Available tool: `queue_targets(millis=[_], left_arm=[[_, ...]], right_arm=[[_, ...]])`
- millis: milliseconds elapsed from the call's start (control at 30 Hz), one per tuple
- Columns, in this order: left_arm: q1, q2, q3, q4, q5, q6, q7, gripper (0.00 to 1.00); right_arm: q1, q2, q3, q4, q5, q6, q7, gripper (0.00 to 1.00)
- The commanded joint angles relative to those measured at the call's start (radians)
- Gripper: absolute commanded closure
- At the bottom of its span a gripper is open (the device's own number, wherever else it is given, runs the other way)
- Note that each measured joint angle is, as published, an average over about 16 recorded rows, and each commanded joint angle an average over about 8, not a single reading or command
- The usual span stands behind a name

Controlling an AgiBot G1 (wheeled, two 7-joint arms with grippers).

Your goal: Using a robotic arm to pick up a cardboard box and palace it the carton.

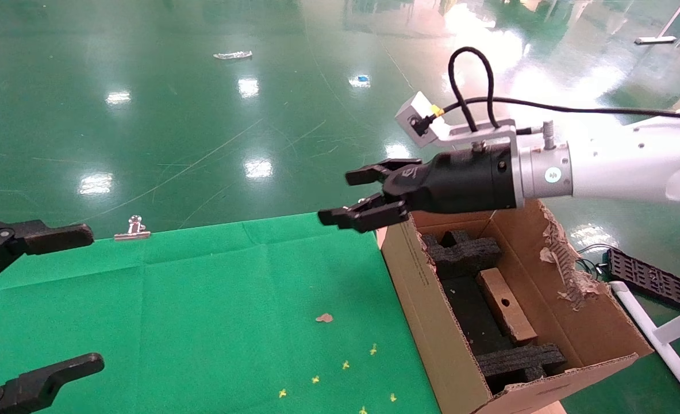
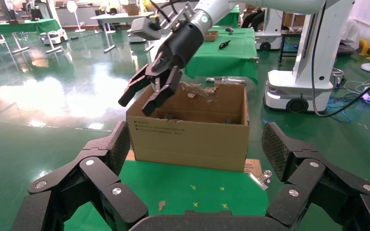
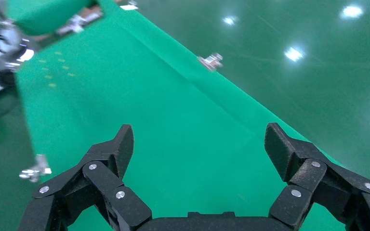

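The small slim cardboard box (image 1: pixel 506 305) with a round hole lies inside the large brown carton (image 1: pixel 426 322), between black foam inserts (image 1: pixel 466 250). My right gripper (image 1: pixel 345 195) on the white arm is open and empty; it hovers above the carton's far left corner, pointing over the green table. It also shows in the left wrist view (image 2: pixel 142 98) above the carton (image 2: pixel 190 139). My left gripper (image 1: pixel 89 299) is open and empty at the table's left edge. In its own view the right gripper (image 3: pixel 200 144) has only green cloth between its fingers.
A green cloth (image 1: pixel 202 310) covers the table, with small yellow marks (image 1: pixel 345 365) and a cardboard scrap (image 1: pixel 324 317). A metal clip (image 1: pixel 133 229) holds the far edge. The carton's right flap (image 1: pixel 564 259) is torn. A black tray (image 1: pixel 647 276) lies on the floor to the right.
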Motion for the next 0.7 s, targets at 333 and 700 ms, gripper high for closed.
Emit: queue_targets(millis=[333, 700], left_arm=[[0.0, 0.0, 0.001, 0.0, 0.0, 0.0, 0.0, 0.0], [0.0, 0.0, 0.001, 0.0, -0.001, 0.0, 0.001, 0.0]], right_arm=[[-0.216, 0.032, 0.239, 0.203, 0.089, -0.05, -0.08, 0.0], [-0.431, 0.065, 0.477, 0.406, 0.178, -0.1, -0.16, 0.0]])
